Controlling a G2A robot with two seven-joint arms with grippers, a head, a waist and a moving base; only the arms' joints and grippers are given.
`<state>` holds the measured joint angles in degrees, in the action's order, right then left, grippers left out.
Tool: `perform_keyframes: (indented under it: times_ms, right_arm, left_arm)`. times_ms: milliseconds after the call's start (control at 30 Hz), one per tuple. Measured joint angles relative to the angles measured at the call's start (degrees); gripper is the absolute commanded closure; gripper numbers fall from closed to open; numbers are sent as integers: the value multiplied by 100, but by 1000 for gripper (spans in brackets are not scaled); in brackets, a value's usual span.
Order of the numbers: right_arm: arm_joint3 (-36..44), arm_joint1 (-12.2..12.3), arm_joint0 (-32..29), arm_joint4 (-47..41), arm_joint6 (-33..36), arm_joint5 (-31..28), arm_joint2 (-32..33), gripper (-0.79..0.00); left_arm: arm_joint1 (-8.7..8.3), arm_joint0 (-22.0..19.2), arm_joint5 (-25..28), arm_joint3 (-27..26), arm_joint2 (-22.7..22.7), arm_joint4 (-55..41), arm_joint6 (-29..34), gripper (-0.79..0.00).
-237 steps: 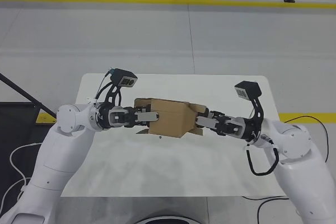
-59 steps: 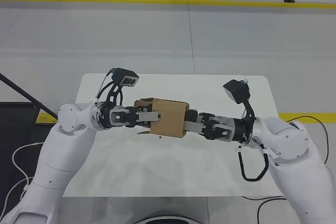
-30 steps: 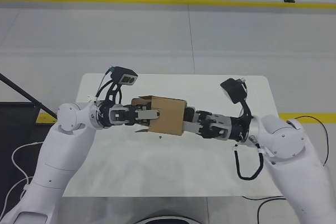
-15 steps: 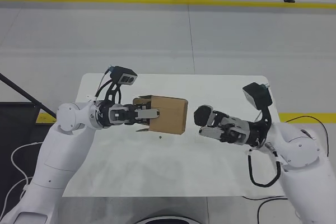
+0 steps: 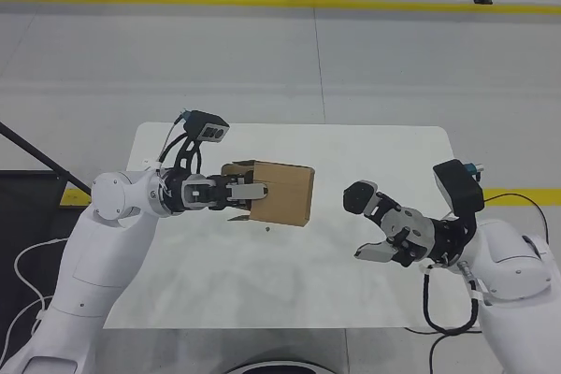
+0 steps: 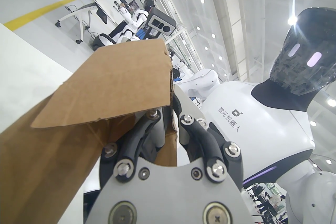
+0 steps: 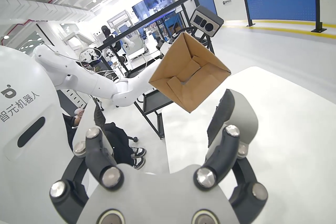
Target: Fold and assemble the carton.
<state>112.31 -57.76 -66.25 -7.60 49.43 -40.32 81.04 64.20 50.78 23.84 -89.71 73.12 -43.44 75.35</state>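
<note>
The left claw (image 5: 252,190) is closed tight on one wall of the carton (image 5: 280,192), with one finger inside and one outside, as the left wrist view shows (image 6: 172,104). It holds the brown carton (image 6: 105,83) up over the back middle part of the white table (image 5: 262,280). The carton seems to hang in the air and not sit on the table, most likely so that both ends are free to work on. A loose flap sticks out next to the left claw, so that end looks not yet done. The other end of the carton (image 7: 187,72) points at the right arm, and its flaps are folded inward there. The right claw (image 5: 366,224) is wide open and holds nothing. It is well apart from the carton, with a gap of bare table between them. In its own view the right claw (image 7: 161,109) faces the folded end straight on. There is lots of free room in front of the carton and out to the right edge of the table, so the right arm could come in from that side without bumping anything.
</note>
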Motion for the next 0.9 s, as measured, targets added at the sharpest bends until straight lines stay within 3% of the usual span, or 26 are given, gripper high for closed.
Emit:
perform_keyframes:
  times_ms: [500,700,900]
  right_arm:
    - [0,0,0,0,1,0,0,-785]
    - [0,0,0,0,1,0,0,-785]
    - [0,0,0,0,0,0,0,-785]
  left_arm:
    - [0,13,-12,-21,1,23,-29,0]
    - [-27,6,-185,-373,38,499,-286,0]
    - [-81,-164,-227,-527,119,984,17,0]
